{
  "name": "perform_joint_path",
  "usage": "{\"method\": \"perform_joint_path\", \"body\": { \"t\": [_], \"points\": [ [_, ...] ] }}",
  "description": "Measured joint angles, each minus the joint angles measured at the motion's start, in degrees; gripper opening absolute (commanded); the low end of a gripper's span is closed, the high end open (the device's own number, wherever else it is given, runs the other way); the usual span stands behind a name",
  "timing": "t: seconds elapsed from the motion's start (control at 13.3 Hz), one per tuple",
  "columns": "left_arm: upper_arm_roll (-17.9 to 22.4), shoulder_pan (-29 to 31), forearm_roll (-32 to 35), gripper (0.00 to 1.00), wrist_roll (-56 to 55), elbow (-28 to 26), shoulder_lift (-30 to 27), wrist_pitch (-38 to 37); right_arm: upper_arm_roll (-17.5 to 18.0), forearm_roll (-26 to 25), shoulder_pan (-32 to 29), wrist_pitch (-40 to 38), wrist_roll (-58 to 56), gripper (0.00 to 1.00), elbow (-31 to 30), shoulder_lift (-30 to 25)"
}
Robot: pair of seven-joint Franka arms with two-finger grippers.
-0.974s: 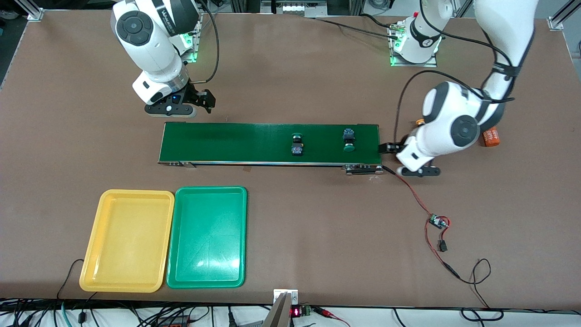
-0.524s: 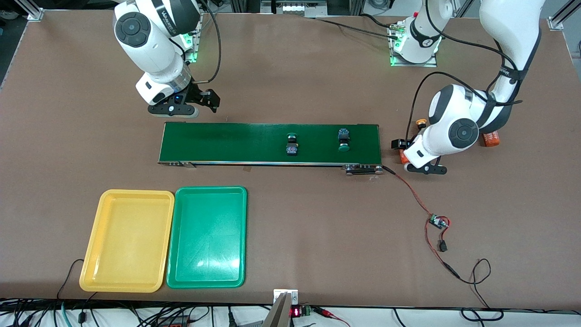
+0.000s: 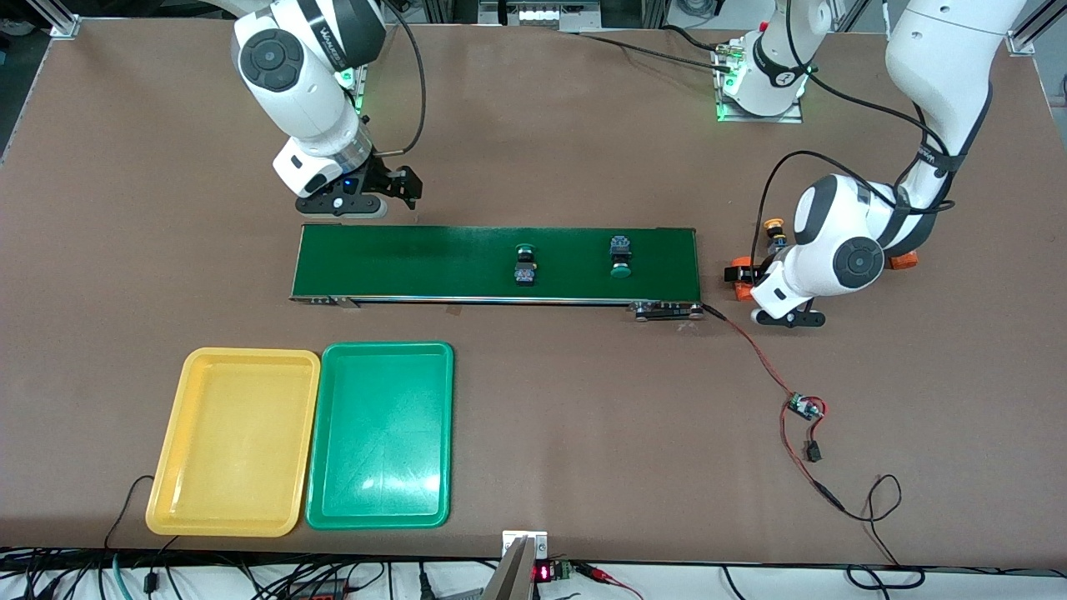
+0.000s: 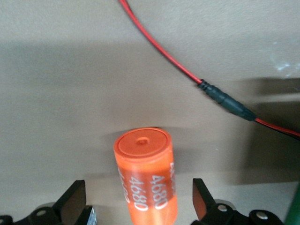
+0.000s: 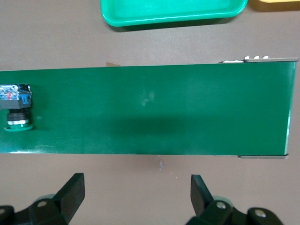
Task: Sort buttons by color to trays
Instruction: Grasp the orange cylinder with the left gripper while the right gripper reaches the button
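The yellow tray [image 3: 233, 442] and the green tray [image 3: 381, 435] are lying side by side, touching, on the counter [image 3: 583, 417] near the front camera, toward the right arm's end. The right pincer [image 3: 354, 204] is hovering over bare counter just beside the conveyor belt [image 3: 417, 262], at that belt's end nearest the trays; in the right wrist view its fingers [image 5: 72, 190] are standing wide apart, released and gripping nothing. Two green-capped buttons are lying on their sides on the belt: one [image 3: 524, 265] around mid-belt, its cap pointing away from the front camera, and another [image 3: 619, 256] nearer the left arm's end, its cap pointing toward that camera. A red wire [image 3: 763, 358] is trailing from the belt's end across the counter. The left pincer [image 3: 771, 287] is hanging low just past that end, released, its fingers [image 4: 72, 201] flanking an orange cylinder [image 4: 146, 176] without touching it. A yellow-capped button [image 3: 776, 229] is sitting beside the left arm, partly hidden.
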Motion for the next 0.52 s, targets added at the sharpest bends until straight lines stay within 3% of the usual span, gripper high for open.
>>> {"method": "perform_joint_path", "body": {
  "t": [0.37, 0.45, 0.52],
  "points": [
    [-0.1, 0.0, 0.0, 0.12, 0.0, -0.6, 0.6, 0.6, 0.1, -3.6, 4.1, 1.0, 2.3, 1.00, 4.7, 5.7],
    [-0.1, 0.0, 0.0, 0.00, 0.0, -0.6, 0.6, 0.6, 0.1, -3.7, 4.6, 1.1, 2.6, 1.00, 6.0, 7.1],
    [-0.1, 0.0, 0.0, 0.00, 0.0, -0.6, 0.5, 0.7, 0.1, -3.8, 4.8, 1.1, 2.9, 1.00, 7.2, 8.3]
  ]
}}
